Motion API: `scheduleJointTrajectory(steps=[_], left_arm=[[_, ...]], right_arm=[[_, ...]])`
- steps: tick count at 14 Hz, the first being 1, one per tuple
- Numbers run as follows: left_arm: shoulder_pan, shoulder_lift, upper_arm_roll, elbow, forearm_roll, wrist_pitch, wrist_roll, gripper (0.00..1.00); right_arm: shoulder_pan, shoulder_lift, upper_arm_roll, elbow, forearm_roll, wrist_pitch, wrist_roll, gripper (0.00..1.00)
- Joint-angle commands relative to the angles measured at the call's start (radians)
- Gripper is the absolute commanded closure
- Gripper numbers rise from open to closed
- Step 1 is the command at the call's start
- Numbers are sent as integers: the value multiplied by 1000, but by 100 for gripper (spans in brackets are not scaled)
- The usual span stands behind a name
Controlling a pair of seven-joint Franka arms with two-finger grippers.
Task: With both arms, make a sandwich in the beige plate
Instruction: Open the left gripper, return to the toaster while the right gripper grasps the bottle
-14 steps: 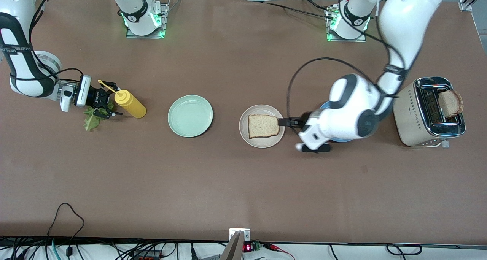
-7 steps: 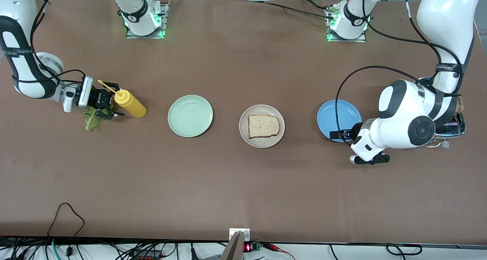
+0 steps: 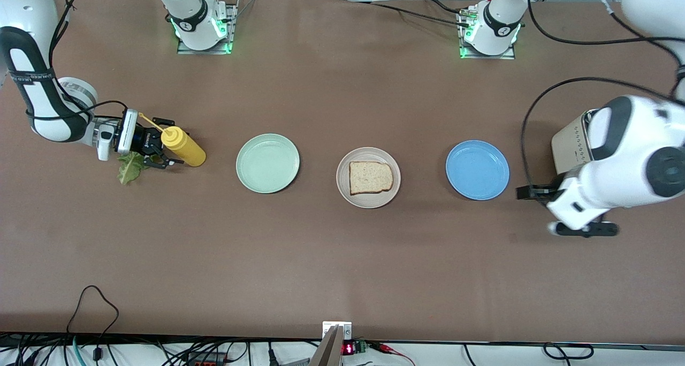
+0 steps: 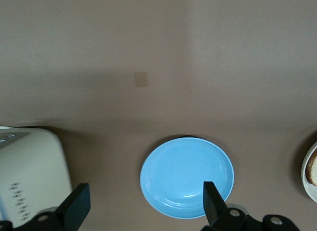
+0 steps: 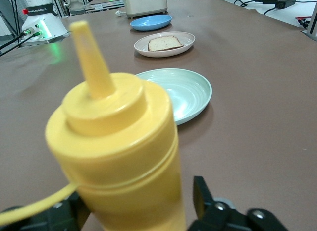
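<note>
One bread slice [image 3: 370, 177] lies flat on the beige plate [image 3: 342, 187], which the right wrist view also shows, as the beige plate [image 5: 143, 46]. A green lettuce leaf [image 3: 128, 168] lies on the table at the right arm's end. My right gripper [image 3: 158, 151] is low over the leaf's edge. Its jaws stand open on either side of the yellow squeeze bottle [image 5: 119, 156], with a gap showing on one side. My left gripper [image 3: 527, 193] hangs open and empty between the blue plate [image 3: 477, 169] and the toaster [image 3: 570, 146].
A mint-green plate [image 3: 267, 163] sits between the bottle [image 3: 184, 147] and the beige plate. The left arm's bulky wrist covers most of the toaster. Cables run along the table edge nearest the front camera.
The left arm has swung away from the beige plate, past the blue plate, to the toaster end, leaving the bread slice. The right gripper has edged toward the bottle, and its jaws have narrowed slightly.
</note>
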Motion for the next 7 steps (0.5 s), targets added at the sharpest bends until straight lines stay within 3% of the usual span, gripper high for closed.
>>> scheduleJointTrajectory(steps=[1, 5, 6, 7], left_arm=[[8, 2, -6, 106, 21, -97, 27, 0], [-7, -18, -4, 169, 7, -168, 32, 0], [-21, -44, 11, 163, 7, -163, 33, 0], [-77, -79, 79, 155, 5, -162, 33, 0]], right_arm=[[-12, 5, 10, 3, 22, 0, -18, 67], [-6, 2, 11, 6, 24, 19, 14, 79], [-1, -2, 14, 8, 24, 31, 49, 79], [1, -15, 39, 9, 24, 52, 91, 79]])
